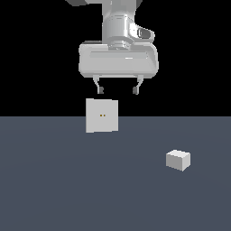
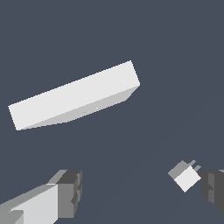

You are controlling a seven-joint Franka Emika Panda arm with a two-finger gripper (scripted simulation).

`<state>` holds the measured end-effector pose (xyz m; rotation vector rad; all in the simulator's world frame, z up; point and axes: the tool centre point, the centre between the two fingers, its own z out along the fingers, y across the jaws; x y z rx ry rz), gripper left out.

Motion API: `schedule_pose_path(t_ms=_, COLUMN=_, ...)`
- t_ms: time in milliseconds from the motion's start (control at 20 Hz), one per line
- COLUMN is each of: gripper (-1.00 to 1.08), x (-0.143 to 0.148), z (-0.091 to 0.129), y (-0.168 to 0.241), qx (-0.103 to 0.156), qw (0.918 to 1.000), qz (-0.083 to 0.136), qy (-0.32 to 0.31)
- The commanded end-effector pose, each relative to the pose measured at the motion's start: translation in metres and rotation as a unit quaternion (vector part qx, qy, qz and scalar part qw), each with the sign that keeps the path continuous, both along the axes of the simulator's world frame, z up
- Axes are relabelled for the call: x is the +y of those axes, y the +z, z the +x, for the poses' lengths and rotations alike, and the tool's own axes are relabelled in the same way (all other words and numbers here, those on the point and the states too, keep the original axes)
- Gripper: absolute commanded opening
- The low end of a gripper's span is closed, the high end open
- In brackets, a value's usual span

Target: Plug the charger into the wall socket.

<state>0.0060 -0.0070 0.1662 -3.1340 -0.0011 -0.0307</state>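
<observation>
Exterior view, charger (image 1: 178,160) on floor, well apart from raised tool (image 1: 117,88)

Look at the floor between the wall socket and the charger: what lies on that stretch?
Nothing: the exterior view shows only bare grey floor between the wall socket and the charger.

**Socket plate seen edge-on, small plug block near one finger**

A flat off-white square plate, the wall socket (image 2: 74,98), runs slantwise across the middle of the frame over a plain dark slate-blue floor (image 2: 131,35). The gripper (image 2: 140,192) stands spread wide, its grey fingers (image 2: 65,194) at opposite frame edges with nothing between them. A small off-white boxy charger (image 2: 187,177), two short prongs showing, appears just beside one finger, well apart from the plate.
</observation>
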Motion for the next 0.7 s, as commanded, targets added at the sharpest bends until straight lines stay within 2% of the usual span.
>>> schedule_pose_path(t_ms=0, gripper=1.00, x=0.000, z=0.000, y=0.000, qx=0.000, qw=1.0000, qz=0.000, qy=0.000)
schedule_pose_path(t_ms=300, gripper=1.00, x=-0.005, z=-0.001, y=-0.003, qx=-0.005, qw=0.9999, qz=-0.002, qy=-0.015)
schedule_pose_path(t_ms=650, gripper=1.00, x=-0.022, z=-0.007, y=-0.016, qx=-0.022, qw=0.9974, qz=-0.010, qy=-0.067)
